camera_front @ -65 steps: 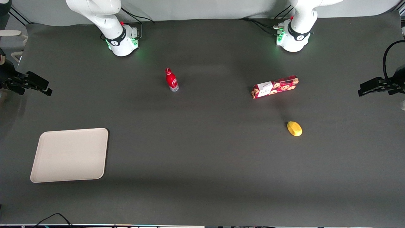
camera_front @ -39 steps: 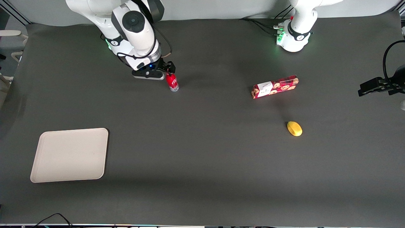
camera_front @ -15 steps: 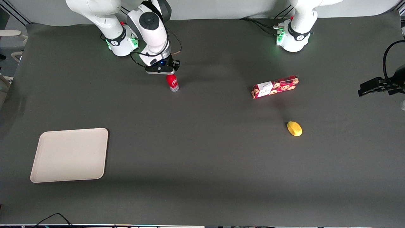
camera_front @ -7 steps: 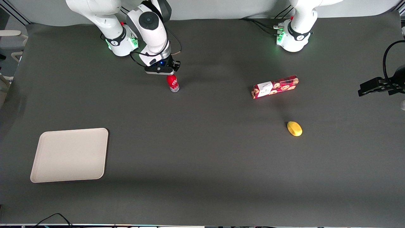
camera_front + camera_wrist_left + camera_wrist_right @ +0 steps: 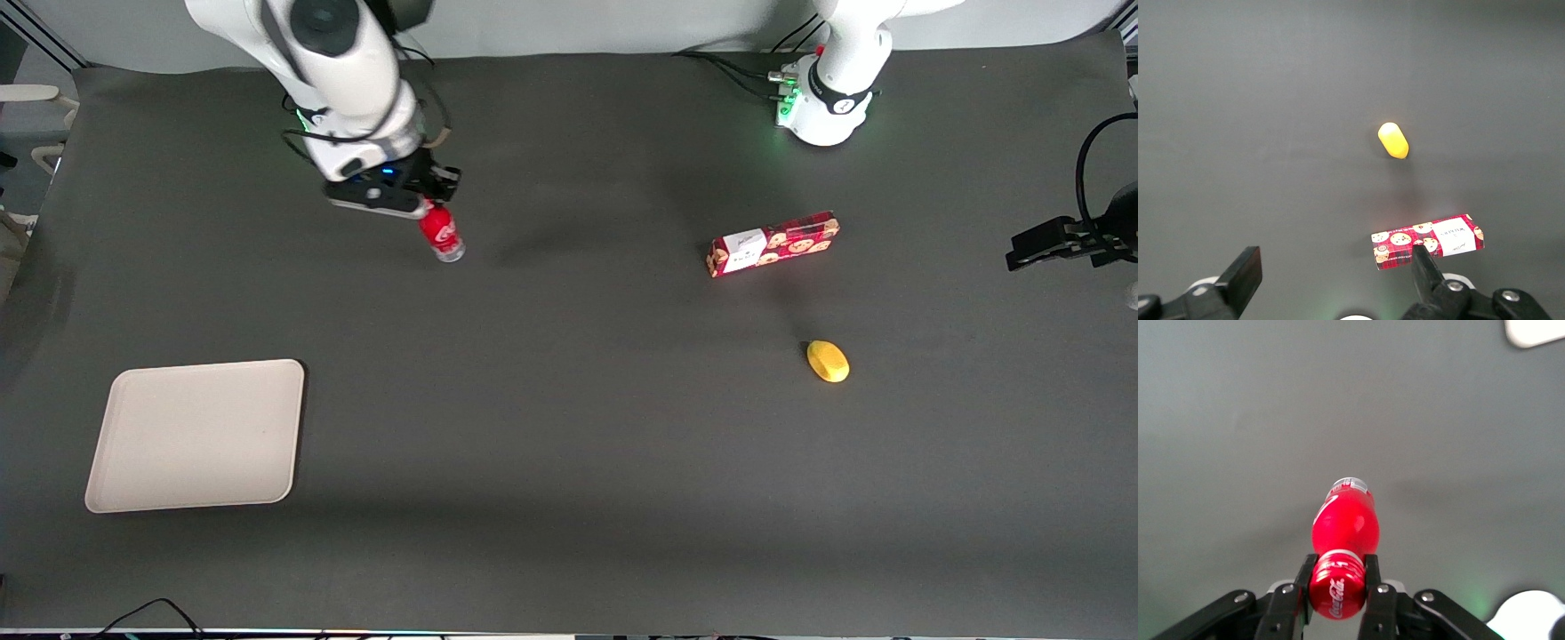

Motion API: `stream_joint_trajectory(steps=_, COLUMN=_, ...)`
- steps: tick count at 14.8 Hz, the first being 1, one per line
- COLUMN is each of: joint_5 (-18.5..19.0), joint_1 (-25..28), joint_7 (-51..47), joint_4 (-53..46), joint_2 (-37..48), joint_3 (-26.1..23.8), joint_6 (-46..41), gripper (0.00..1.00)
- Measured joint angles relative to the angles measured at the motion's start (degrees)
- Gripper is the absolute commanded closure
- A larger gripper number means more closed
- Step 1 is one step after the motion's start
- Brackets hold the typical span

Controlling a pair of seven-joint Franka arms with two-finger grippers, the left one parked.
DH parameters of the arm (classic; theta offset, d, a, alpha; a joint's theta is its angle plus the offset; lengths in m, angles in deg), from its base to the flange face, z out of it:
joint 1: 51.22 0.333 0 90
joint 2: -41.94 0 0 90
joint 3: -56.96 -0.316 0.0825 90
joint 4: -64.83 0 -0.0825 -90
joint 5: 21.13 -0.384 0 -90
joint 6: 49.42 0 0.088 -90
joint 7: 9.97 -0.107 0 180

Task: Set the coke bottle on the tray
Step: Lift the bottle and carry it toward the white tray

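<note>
Right wrist view, end effector [image 5: 1337, 585] clamped on coke bottle [image 5: 1343, 540] cap, bottle body hanging below, off table.

- Robotics lab bench: dark mat-covered table [image 5: 569, 427], two white arm bases with green lights at frame top
- Camera rigs, loose cables at edges

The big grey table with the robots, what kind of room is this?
Probably a robot test lab. A dark table holds a few props: a tray, a cookie box, a lemon. The gripper holds a coke bottle above the table.
</note>
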Motion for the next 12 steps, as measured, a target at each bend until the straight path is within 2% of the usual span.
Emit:
stream_joint_trajectory(steps=3, joint_5=0.63, joint_1=-1.78, joint_7=7.60, joint_4=-10.59, joint_2=-0.22, joint_3=7.05, joint_6=-9.38, gripper=1.00)
stream_joint_trajectory(steps=7, joint_5=6.68, joint_1=-4.59, joint_7=18.60, joint_4=-22.02, joint_2=-2.30, joint_3=13.60, joint_6=-18.94, gripper=1.00)
stream_joint_trajectory(steps=12, joint_5=11.71, joint_1=-9.61, joint_7=38.08, joint_4=-30.21, joint_2=-7.86, joint_3=21.71, joint_6=-21.90, gripper=1.00)
